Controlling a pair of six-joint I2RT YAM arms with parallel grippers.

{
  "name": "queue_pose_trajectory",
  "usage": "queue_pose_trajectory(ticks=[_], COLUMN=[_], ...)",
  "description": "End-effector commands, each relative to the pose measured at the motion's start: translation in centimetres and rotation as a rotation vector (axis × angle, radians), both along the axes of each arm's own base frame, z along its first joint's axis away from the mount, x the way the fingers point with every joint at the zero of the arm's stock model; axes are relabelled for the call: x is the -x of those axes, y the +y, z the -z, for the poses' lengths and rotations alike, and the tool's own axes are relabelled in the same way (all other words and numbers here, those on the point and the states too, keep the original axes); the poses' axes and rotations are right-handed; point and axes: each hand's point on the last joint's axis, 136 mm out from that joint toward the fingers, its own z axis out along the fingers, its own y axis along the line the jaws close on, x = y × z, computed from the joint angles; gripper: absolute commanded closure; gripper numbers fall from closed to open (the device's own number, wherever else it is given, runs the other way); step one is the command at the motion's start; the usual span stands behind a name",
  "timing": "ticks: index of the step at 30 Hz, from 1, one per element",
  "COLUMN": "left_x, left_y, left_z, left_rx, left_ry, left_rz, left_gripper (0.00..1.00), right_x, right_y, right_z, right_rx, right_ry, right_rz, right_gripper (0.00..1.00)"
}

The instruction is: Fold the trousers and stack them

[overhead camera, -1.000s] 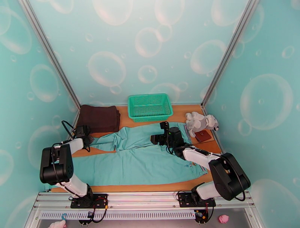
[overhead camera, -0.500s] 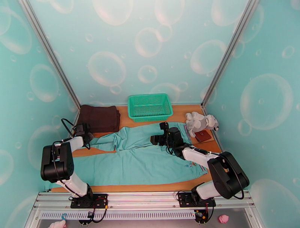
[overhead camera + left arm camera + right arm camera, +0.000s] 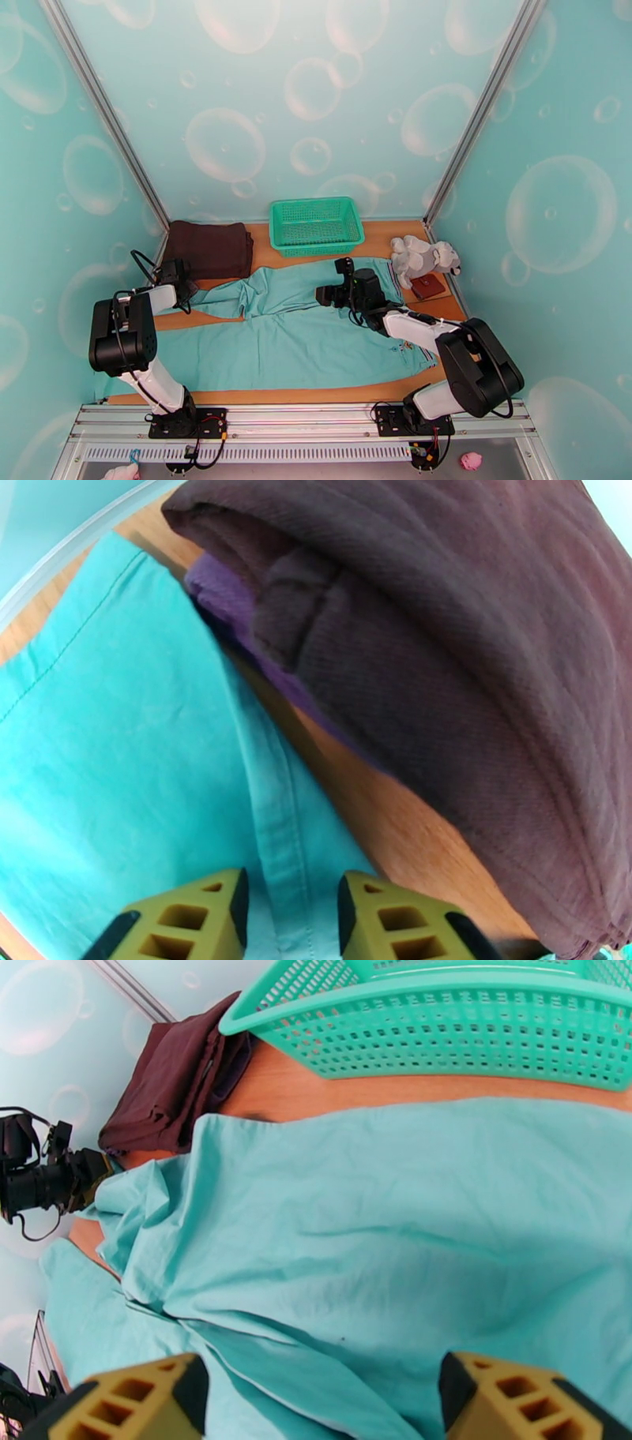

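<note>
The light teal trousers [image 3: 292, 339] lie flat on the wooden table [image 3: 276, 395], legs pointing left and the striped waistband at the right. My left gripper [image 3: 186, 293] sits low at the hem of the far leg, beside the dark brown garment. In the left wrist view its yellow fingers [image 3: 209, 914] stand a little apart, open, and a lengthwise seam of the trousers [image 3: 272, 835] runs between them. My right gripper [image 3: 322, 296] hovers over the upper part of the far leg. It stands wide open [image 3: 316, 1402] above the teal cloth [image 3: 379, 1220], holding nothing.
A folded dark brown garment [image 3: 209, 249] lies at the back left, right next to the left fingers [image 3: 442, 654]. A green basket [image 3: 316, 241] stands at the back centre. A grey plush toy [image 3: 423, 256] and a small brown object [image 3: 427, 286] sit at the right.
The left arm has crept a little farther back toward the far leg's hem. The right arm has barely shifted. The trousers lie as before.
</note>
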Motion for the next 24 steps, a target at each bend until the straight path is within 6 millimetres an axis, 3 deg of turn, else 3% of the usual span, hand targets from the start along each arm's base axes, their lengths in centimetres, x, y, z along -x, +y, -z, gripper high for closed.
queue_pose_trajectory(ticks=[1, 4, 9, 11, 12, 18, 22, 24], left_x=[-1.3, -1.4, -1.2, -0.9, 0.3, 2.9, 2.6, 1.5], left_y=[0.2, 0.2, 0.3, 0.3, 0.3, -0.1, -0.8, -0.2], left_z=[-1.4, -1.5, -2.4, -3.4, -3.0, -5.2, -7.4, -8.6], left_rx=[0.008, 0.011, 0.003, 0.000, -0.002, 0.025, 0.074, 0.069], left_ry=[-0.063, -0.072, -0.112, -0.138, -0.121, -0.161, -0.198, -0.220], left_rz=[-0.002, 0.000, -0.008, -0.018, -0.029, -0.066, -0.051, -0.063], left_gripper=[0.77, 0.81, 1.00, 1.00, 1.00, 1.00, 1.00, 1.00], right_x=[-0.2, -0.1, 0.0, -0.1, 0.0, 0.1, 0.0, 0.0], right_y=[0.7, 0.8, 0.9, 0.9, 1.0, 1.2, 1.2, 1.3], right_z=[-0.2, -0.2, -0.3, -0.3, -0.2, -0.3, -0.2, -0.2], right_rx=[-0.008, -0.006, -0.003, -0.004, -0.001, -0.002, 0.000, 0.000], right_ry=[-0.001, 0.000, -0.003, -0.004, -0.003, -0.003, -0.001, 0.000], right_rz=[-0.017, -0.020, -0.024, -0.024, -0.025, -0.033, -0.034, -0.035], right_gripper=[0.19, 0.19, 0.18, 0.19, 0.18, 0.19, 0.18, 0.18])
